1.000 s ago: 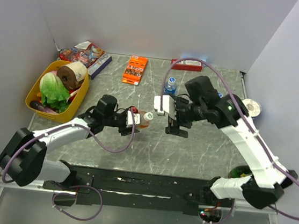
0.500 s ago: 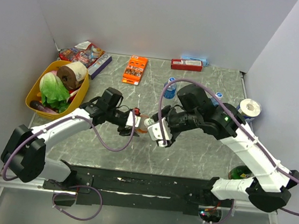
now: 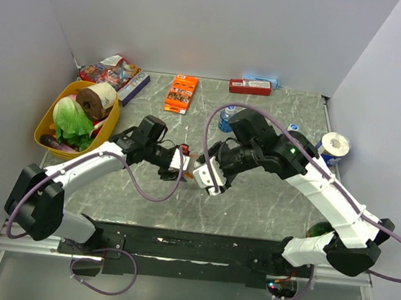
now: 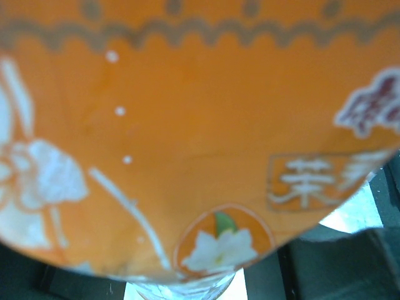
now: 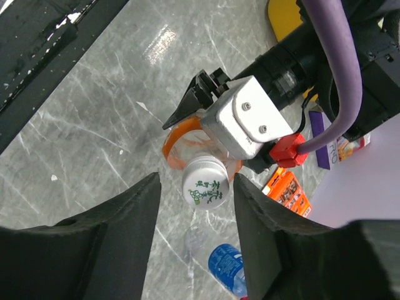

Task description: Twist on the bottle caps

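My left gripper (image 3: 179, 163) is shut on the bottle with orange liquid (image 5: 179, 141), holding it above the table with its neck pointing at the right arm. Its orange flowered label (image 4: 187, 125) fills the left wrist view and hides the left fingers there. A whitish bottle cap (image 5: 205, 182) with green print sits on the bottle's neck. My right gripper (image 5: 197, 182) straddles that cap, open, with a gap showing on each side. A blue-label bottle (image 5: 226, 267) lies beyond the cap; in the top view it (image 3: 227, 117) stands at the back centre.
A yellow basket (image 3: 49, 115) with lettuce and a tape roll stands at the left. An orange box (image 3: 181, 93), a red box (image 3: 250, 87) and snack packets (image 3: 111, 71) lie along the back. A white tape roll (image 3: 334, 143) sits at the right wall.
My right arm has swung left and down from the table's middle to the held bottle's cap, and its jaws have narrowed around the cap. The left arm has lifted the bottle slightly.
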You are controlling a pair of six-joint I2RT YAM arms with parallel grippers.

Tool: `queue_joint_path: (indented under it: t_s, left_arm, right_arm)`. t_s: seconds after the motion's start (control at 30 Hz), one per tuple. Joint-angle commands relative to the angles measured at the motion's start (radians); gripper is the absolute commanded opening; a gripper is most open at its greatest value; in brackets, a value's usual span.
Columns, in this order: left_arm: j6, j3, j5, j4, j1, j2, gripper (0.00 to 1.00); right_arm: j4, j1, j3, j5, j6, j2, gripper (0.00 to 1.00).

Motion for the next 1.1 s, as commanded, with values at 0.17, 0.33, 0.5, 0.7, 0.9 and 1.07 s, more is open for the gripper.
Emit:
queue_joint_path:
  t_s: [0.17,0.33,0.5,0.7,0.9,1.07]
  left_arm:
    - [0.044,0.033,0.037,0.034,0.003,-0.012,0.01]
    - [0.046,0.027,0.023,0.051,0.003,-0.013,0.01]
    - [0.035,0.019,0.022,0.070,0.001,-0.016,0.01]
    - [-0.184,0.001,-0.050,0.284,-0.002,-0.027,0.01]
    - [-0.560,-0.150,-0.496,0.836,-0.060,-0.114,0.01]
    - [-0.659,-0.154,-0.711,0.932,-0.126,-0.105,0.01]
  right_arm:
    - [-0.081,0.005,0.106,-0.008,-0.022,0.060,0.51]
    - [-0.093,0.003,0.110,0.014,-0.020,0.070,0.47]
    - [-0.119,0.001,0.134,0.024,-0.007,0.092,0.35]
    - [-0.130,-0.003,0.184,0.072,0.159,0.162,0.13]
    - [-0.138,-0.086,0.356,0.060,0.637,0.337,0.00]
    - [-0.139,-0.150,0.434,0.008,0.976,0.439,0.00]
